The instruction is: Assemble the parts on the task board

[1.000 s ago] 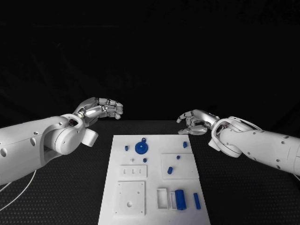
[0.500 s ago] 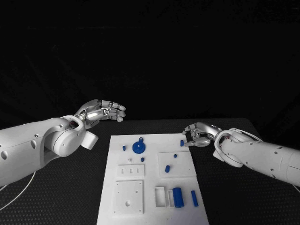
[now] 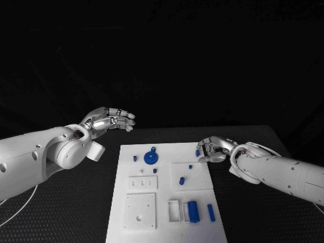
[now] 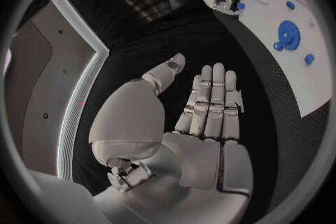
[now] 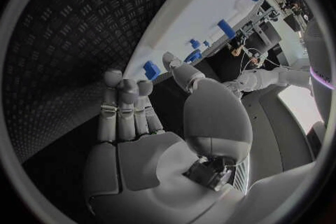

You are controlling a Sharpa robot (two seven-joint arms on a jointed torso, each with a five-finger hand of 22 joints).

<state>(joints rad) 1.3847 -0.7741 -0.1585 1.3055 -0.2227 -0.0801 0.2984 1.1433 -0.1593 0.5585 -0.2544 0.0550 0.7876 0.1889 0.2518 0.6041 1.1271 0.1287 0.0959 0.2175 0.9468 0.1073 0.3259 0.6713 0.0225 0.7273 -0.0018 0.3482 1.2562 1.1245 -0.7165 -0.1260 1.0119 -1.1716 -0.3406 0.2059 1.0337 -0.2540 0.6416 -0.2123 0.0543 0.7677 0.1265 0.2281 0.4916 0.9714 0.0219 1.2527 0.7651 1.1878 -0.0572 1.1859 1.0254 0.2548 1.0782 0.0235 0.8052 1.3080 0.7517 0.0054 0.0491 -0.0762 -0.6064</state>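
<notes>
We see our right hand (image 3: 214, 150) at the task board (image 3: 130, 174) edge, fingers together, holding nothing, a small blue part (image 3: 198, 152) just beside its fingertips. Farther off, our left hand (image 3: 111, 119) hovers beyond the board's corner, fingers loosely curled, empty.

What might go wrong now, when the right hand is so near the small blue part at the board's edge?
1. The right hand hovers by a small blue part at the task board edge; a rough approach may knock it off.
2. The blue gear and a loose peg lie nearby; a sweeping move may shift them.
</notes>
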